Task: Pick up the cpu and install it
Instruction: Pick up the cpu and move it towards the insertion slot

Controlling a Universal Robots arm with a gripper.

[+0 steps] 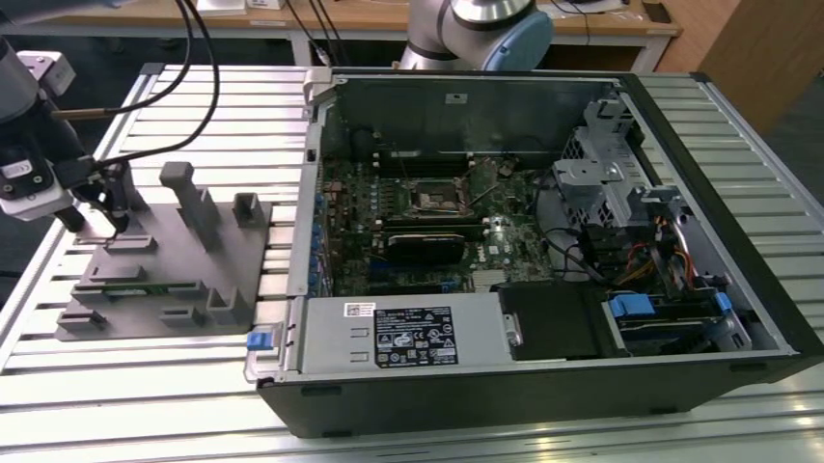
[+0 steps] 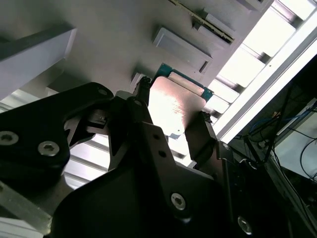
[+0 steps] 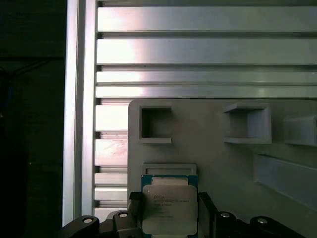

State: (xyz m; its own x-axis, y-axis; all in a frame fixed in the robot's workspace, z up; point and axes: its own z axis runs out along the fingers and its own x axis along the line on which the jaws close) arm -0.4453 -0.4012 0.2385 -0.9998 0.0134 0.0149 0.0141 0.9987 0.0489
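The cpu (image 3: 169, 209), a small square chip with a pale metal top and a green edge, sits between my gripper's (image 3: 170, 213) two dark fingers, which press on its opposite sides. In the second wrist view the cpu (image 2: 174, 106) shines in the gripper (image 2: 173, 121), just over the grey tray (image 2: 104, 44). In the exterior view the gripper (image 1: 110, 210) hangs over the far corner of the grey tray (image 1: 174, 275), at the exterior view's left. Whether the chip still rests on the tray I cannot tell. The square socket (image 1: 431, 195) lies in the motherboard inside the open computer case (image 1: 541, 289).
Upright grey posts (image 1: 193, 207) and a green memory stick (image 1: 129, 286) stand on the tray. An empty shallow recess (image 3: 169, 170) lies just past the chip. The slatted metal table (image 1: 129, 386) carries everything. Drive cages and cables (image 1: 631, 231) crowd the case's right side.
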